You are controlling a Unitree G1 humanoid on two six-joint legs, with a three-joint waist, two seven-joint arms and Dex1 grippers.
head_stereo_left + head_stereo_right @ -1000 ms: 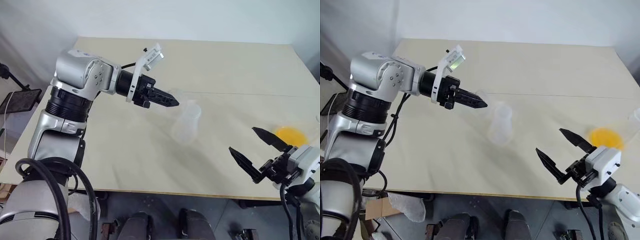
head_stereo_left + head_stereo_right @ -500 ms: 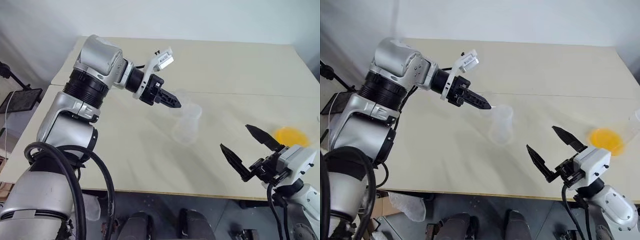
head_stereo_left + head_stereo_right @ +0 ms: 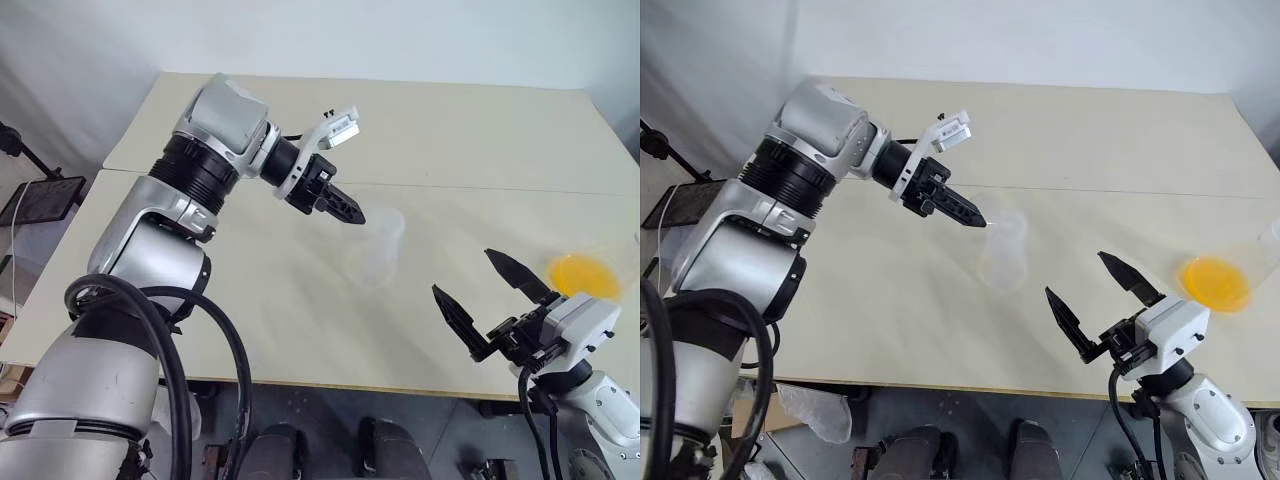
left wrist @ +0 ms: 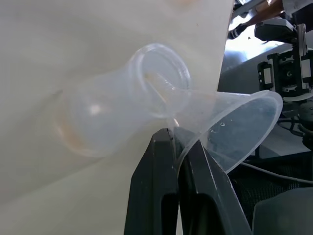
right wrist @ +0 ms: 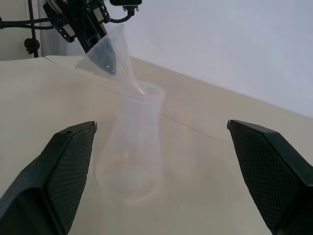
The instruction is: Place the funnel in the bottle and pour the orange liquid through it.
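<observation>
One thin, light, slippery funnel [image 4: 230,128], pinched at its rim by the left gripper [image 4: 177,142], spout entering the bottle [image 4: 117,117]; right gripper [image 3: 1102,297] agape, empty

The funnel [image 4: 230,127] is thin, see-through plastic with a smooth, glossy wall, and the bottle [image 4: 117,115] is clear plastic with a faintly frosted, cloudy finish. The surface [image 3: 450,130] looks matt, smooth and pale beige. The right tool's fingers [image 5: 63,166] are matt black with a fine dimpled grain.
</observation>
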